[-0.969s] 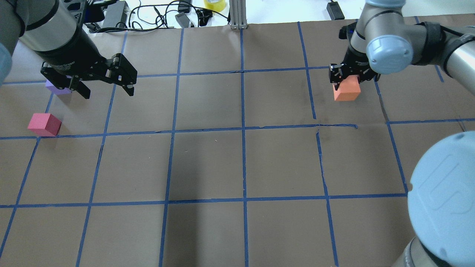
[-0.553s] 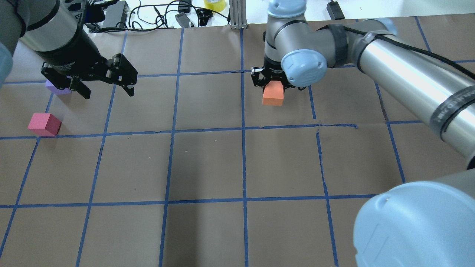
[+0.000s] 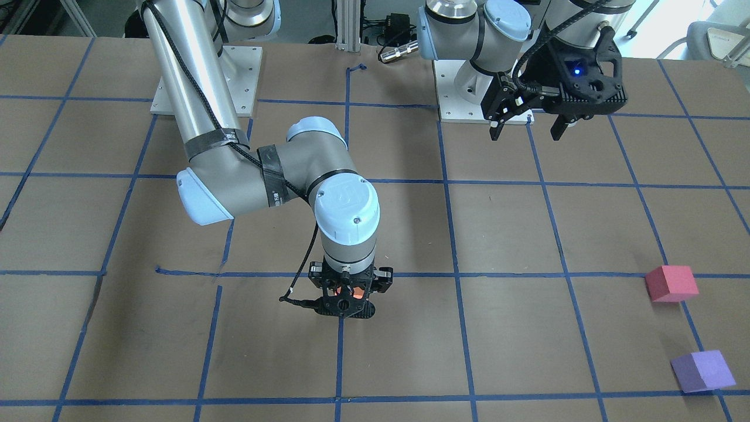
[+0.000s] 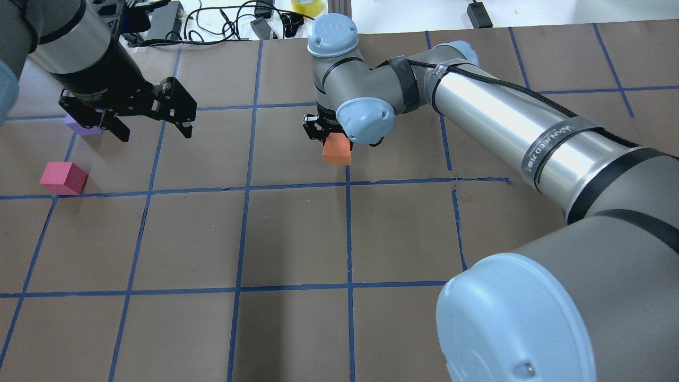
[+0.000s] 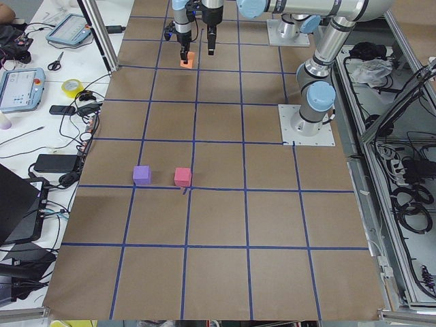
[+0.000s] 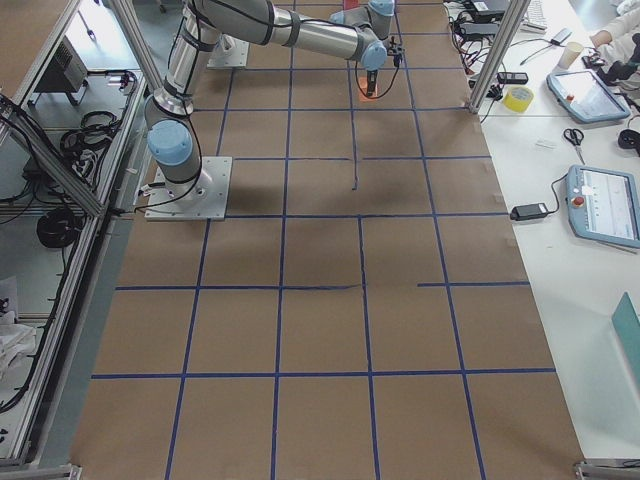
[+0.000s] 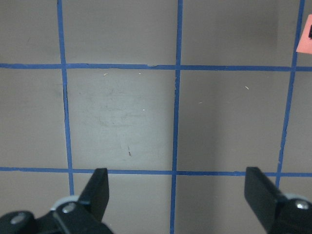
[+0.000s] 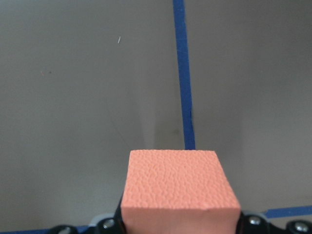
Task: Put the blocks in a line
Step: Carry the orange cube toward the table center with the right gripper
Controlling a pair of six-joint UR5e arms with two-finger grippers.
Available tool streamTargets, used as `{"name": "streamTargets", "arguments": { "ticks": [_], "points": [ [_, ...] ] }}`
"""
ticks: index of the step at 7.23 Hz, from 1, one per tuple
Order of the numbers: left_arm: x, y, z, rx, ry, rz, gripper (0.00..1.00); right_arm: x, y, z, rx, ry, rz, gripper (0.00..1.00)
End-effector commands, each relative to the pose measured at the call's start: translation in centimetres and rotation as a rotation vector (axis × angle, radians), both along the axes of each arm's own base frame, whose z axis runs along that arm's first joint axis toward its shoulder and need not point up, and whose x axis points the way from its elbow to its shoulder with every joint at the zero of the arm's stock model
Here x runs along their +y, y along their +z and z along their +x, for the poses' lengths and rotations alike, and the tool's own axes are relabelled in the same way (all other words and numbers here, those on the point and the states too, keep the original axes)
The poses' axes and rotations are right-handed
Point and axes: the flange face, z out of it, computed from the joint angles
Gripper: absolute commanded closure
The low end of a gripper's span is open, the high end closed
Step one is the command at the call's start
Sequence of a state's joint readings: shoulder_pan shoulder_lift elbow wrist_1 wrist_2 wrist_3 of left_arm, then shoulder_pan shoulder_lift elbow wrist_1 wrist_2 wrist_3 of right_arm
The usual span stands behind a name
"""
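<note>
Your table (image 4: 297,239) is brown paper crossed by blue tape lines (image 4: 297,185). Resting on it, to the outer side of the left gripper (image 4: 154,131), you see the red-pink block (image 4: 63,178) and purple block (image 3: 702,370), near each other, not touching.

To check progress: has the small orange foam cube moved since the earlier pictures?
Yes. The small orange foam cube, held in the right gripper, went toward the view's left: from well right of the central blue tape line to over it.
</note>
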State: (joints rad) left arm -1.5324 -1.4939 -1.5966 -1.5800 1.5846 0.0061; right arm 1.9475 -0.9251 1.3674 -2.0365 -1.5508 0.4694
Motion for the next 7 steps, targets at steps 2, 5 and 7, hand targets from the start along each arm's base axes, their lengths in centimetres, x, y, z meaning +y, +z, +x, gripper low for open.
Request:
{"name": "streamTargets", "arguments": {
  "ticks": [2,5,7],
  "points": [
    [0.2,0.2,0.0,-0.002,0.002,-0.003,0.00,-0.2,-2.1,0.5,0.005,0.022,0.011,0.95],
    [0.2,1.2,0.1,-0.012,-0.013,-0.019,0.00,-0.3,-3.4,0.5,0.010,0.021,0.034,0.94],
    [-0.8,-0.8,-0.2,-0.002,-0.002,0.016,0.00,-0.2,-3.5,0.5,0.010,0.039,0.034,0.88]
  ]
}}
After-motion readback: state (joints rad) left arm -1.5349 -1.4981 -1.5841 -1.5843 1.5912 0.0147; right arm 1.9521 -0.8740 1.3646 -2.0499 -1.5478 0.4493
